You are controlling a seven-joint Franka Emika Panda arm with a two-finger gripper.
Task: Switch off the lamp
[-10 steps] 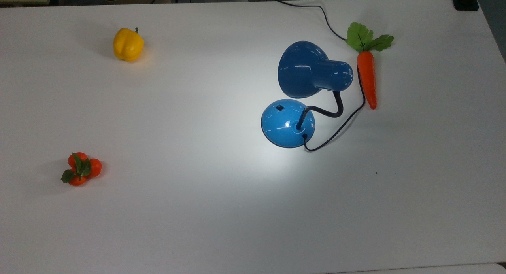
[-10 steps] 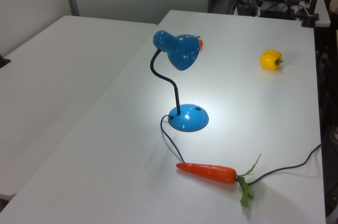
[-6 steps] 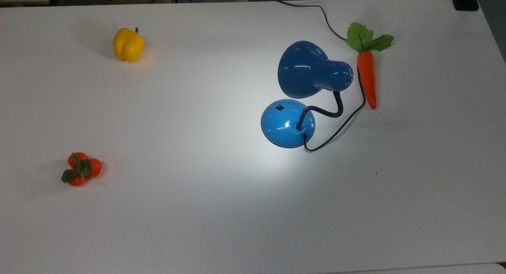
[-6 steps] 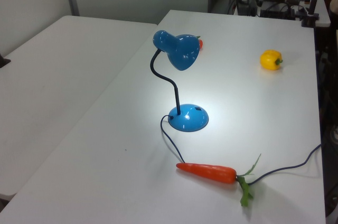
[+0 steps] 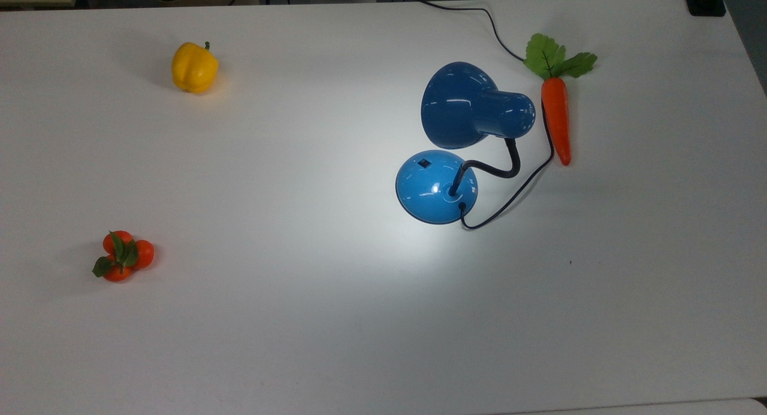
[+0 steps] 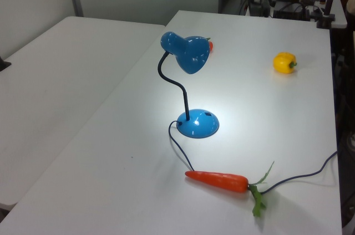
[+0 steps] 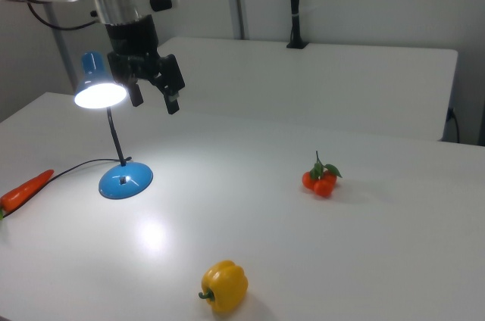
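White table, lit lamp, grey walls

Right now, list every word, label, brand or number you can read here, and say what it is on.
None can be read: the lamp, carrot, yellow pepper, tomatoes, table and the end effector show no readable words or numbers.

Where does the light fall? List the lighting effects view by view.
Top view: the lamp throws a bright pool on the table beside its base; left view: a bright patch rings the base; right view: the shade mouth glows white.
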